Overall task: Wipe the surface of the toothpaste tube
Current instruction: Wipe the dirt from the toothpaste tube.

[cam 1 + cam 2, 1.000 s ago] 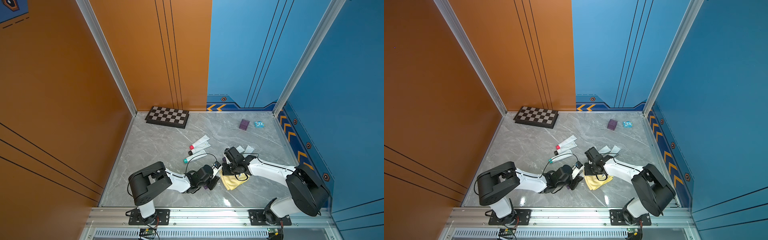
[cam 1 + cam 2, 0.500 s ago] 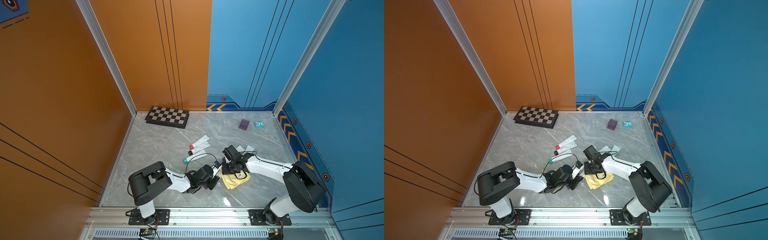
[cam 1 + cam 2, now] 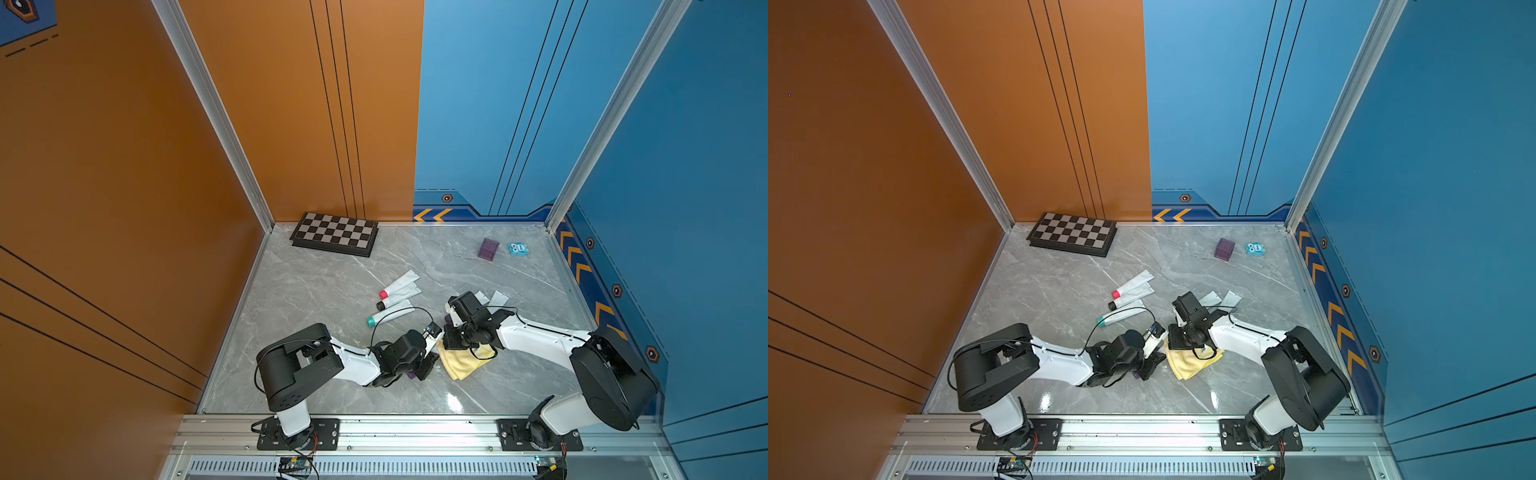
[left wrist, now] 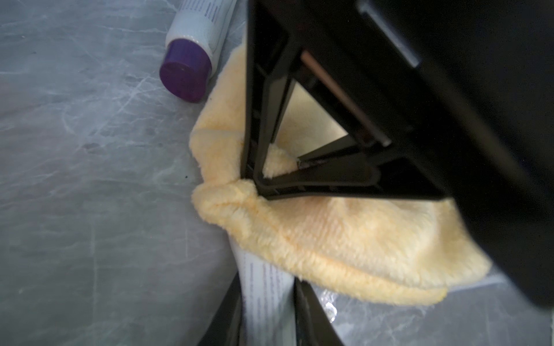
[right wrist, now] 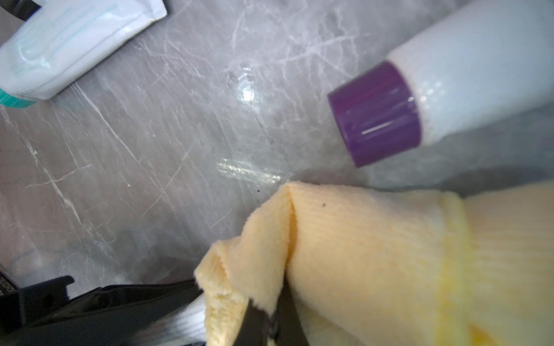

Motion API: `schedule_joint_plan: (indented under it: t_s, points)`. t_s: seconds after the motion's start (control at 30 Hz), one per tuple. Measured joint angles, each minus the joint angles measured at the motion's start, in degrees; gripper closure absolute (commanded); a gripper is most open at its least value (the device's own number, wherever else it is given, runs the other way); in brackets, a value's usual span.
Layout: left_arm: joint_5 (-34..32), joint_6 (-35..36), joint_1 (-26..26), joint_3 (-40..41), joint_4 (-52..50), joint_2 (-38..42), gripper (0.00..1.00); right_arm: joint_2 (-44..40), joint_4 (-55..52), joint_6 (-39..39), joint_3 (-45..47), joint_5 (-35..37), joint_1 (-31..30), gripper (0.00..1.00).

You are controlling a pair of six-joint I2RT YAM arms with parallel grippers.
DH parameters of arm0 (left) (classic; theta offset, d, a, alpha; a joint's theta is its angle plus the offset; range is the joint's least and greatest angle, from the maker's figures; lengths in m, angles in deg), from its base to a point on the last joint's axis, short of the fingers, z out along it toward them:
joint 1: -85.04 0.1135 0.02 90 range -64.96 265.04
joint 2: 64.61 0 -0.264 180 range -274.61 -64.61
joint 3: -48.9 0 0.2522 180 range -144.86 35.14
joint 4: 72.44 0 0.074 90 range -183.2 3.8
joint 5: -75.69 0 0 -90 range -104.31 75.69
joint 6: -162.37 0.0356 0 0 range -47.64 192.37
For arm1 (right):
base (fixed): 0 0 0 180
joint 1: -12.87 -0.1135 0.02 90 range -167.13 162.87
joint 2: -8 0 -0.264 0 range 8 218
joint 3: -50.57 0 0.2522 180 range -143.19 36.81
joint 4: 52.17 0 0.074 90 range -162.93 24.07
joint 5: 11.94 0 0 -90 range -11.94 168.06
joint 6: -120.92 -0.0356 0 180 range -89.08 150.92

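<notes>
Left wrist view: we log the white, fine-printed toothpaste tube [image 4: 263,299] clamped in left gripper [image 4: 266,280], front-centre of table [image 3: 316,282]. A yellow cloth [image 4: 344,239], pinched by right gripper [image 4: 254,182], covers most of it. A purple-capped tube [image 4: 186,69] lies beside, perhaps touching cloth.

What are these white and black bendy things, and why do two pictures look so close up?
They are two robot arms with pinching grippers. Two pictures look down from above; the close-ups come from little cameras on each wrist. The left gripper is shut on a toothpaste tube. The right gripper pinches a yellow cloth lying over that tube, for wiping it. On the grey table lie more tubes, a chessboard, and a small purple box.
</notes>
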Motion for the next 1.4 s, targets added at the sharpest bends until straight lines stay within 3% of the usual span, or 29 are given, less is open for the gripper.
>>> schedule_joint_plan:
  t_s: [0.27,0.47,0.7,1.1,1.4]
  points:
    - [-0.07,0.44,-0.22,0.44,0.68,0.09,0.73,0.02,-6.03,1.27,-1.99,6.36,-0.13,1.0]
    - [-0.22,0.46,-0.33,0.59,1.03,0.04,0.73,-3.19,-11.19,1.7,-0.87,8.92,3.85,1.0]
    - [-1.14,0.46,-0.87,0.61,1.36,-0.13,0.74,-8.92,-14.03,3.26,-0.37,2.86,8.98,1.0]
    - [-2.84,0.46,-2.67,0.52,1.95,-0.61,0.74,-5.81,-13.79,3.63,-1.29,-5.99,5.66,1.0]
    - [-3.76,-1.07,-4.2,0.48,3.08,-1.05,0.82,-0.37,-12.44,3.61,-4.68,-9.35,4.24,1.0]
